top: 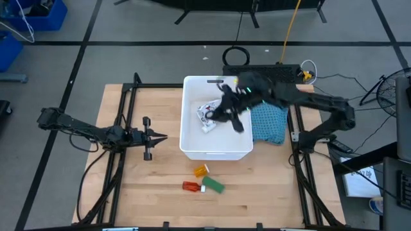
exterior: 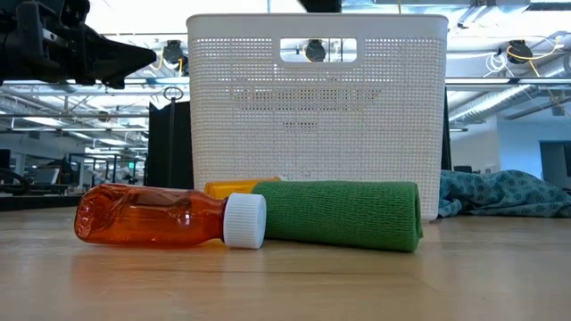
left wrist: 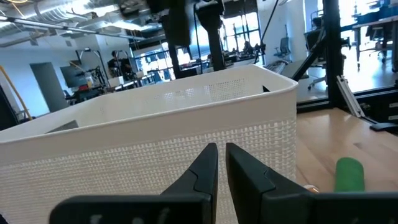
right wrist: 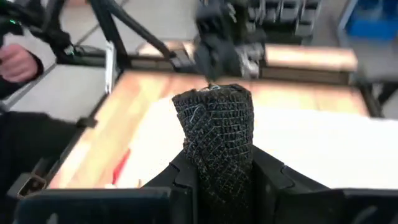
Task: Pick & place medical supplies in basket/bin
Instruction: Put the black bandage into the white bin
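The white tub (top: pixel 192 146) stands mid-table, and a flat white dark-printed packet (top: pixel 207 116) lies inside it. My right gripper (top: pixel 232 114) hangs over the tub's inside, shut on the black oblong (right wrist: pixel 216 124). My left gripper (top: pixel 160 136) waits, shut, to the left of the tub, its fingers (left wrist: pixel 208 163) pointing at the tub's wall (left wrist: pixel 149 155). On the near side of the tub the orange vial (top: pixel 201 170), red tube (top: pixel 190 186) and green bar (top: pixel 213 185) lie on the wood. The low view shows the tube (exterior: pixel 161 217) and bar (exterior: pixel 343 214) on their sides. My right gripper pinches the black oblong between its two fingers (right wrist: pixel 268 180), one on each long side of its lower part (right wrist: pixel 217 177). The netted upper end (right wrist: pixel 214 106) sticks out past the fingertips. The oblong is lifted clear above the tub's white floor.
A blue-green mesh cloth (top: pixel 268 122) lies against the tub's right side, also in the low view (exterior: pixel 504 194). Black frame rails run along both table sides. A person's hand (right wrist: pixel 15 62) shows beyond the table. Bare wood lies near the front edge.
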`<state>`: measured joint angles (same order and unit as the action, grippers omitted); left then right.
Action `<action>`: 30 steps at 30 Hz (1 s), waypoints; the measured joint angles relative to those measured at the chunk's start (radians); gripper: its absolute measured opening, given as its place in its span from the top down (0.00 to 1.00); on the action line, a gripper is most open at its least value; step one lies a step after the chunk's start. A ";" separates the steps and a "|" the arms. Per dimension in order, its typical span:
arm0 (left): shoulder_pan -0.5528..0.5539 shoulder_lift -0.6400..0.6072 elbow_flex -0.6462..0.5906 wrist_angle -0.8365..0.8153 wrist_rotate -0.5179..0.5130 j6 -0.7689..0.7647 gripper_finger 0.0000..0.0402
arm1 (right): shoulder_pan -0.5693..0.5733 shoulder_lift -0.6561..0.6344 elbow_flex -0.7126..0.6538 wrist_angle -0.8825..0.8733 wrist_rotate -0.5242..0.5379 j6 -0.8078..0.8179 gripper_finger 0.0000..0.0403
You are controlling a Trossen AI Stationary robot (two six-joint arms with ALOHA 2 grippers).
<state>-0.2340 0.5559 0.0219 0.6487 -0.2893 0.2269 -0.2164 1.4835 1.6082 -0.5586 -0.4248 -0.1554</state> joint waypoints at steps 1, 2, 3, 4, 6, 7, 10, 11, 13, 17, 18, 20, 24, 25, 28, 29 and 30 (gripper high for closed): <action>0.000 0.000 0.000 0.000 0.000 -0.002 0.91 | -0.036 0.029 0.033 -0.042 -0.027 -0.009 0.81; 0.000 0.000 0.000 0.000 0.000 -0.003 0.91 | -0.065 0.058 0.065 -0.076 -0.042 -0.020 0.81; 0.000 0.000 0.000 0.000 0.000 -0.003 0.91 | -0.092 0.086 0.091 -0.097 -0.046 -0.034 0.81; 0.000 0.000 0.000 0.000 0.000 -0.001 0.91 | -0.115 0.113 0.115 -0.116 -0.045 -0.048 0.81; 0.000 0.000 0.000 -0.001 0.000 0.003 0.91 | -0.153 0.170 0.160 -0.153 -0.047 -0.092 0.81; 0.000 0.000 0.000 -0.001 0.000 0.004 0.91 | -0.169 0.199 0.179 -0.175 -0.047 -0.116 0.81; 0.000 0.000 0.000 -0.001 0.000 0.016 0.91 | -0.201 0.282 0.229 -0.258 -0.042 -0.206 0.81; 0.000 0.000 0.000 -0.001 0.000 0.024 0.91 | -0.209 0.307 0.246 -0.290 -0.040 -0.239 0.81; 0.000 0.000 0.000 -0.001 0.000 0.040 0.91 | -0.220 0.354 0.278 -0.377 -0.004 -0.309 0.81; 0.000 0.000 0.000 -0.001 0.000 0.074 0.91 | -0.221 0.440 0.298 -0.495 0.172 -0.414 0.81; 0.000 0.000 0.000 -0.001 0.000 0.084 0.91 | -0.221 0.459 0.298 -0.516 0.199 -0.434 0.81; 0.000 0.000 0.000 -0.001 -0.002 0.099 0.91 | -0.215 0.493 0.298 -0.551 0.235 -0.476 0.81; 0.000 0.000 0.000 -0.014 -0.005 0.108 0.91 | -0.193 0.541 0.273 -0.578 0.270 -0.582 0.81; 0.000 0.000 0.000 -0.019 -0.006 0.109 0.91 | -0.186 0.545 0.255 -0.578 0.270 -0.608 0.81; 0.000 0.000 0.000 -0.028 -0.009 0.110 0.91 | -0.158 0.544 0.183 -0.532 0.274 -0.684 0.81; 0.000 0.000 0.000 -0.032 -0.009 0.109 0.91 | -0.149 0.541 0.155 -0.511 0.273 -0.708 0.81; 0.000 0.000 0.000 -0.036 -0.008 0.108 0.91 | -0.141 0.539 0.127 -0.494 0.277 -0.723 0.81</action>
<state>-0.2344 0.5560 0.0219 0.6124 -0.2977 0.3351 -0.3578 2.0223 1.7350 -1.0525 -0.1477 -0.8787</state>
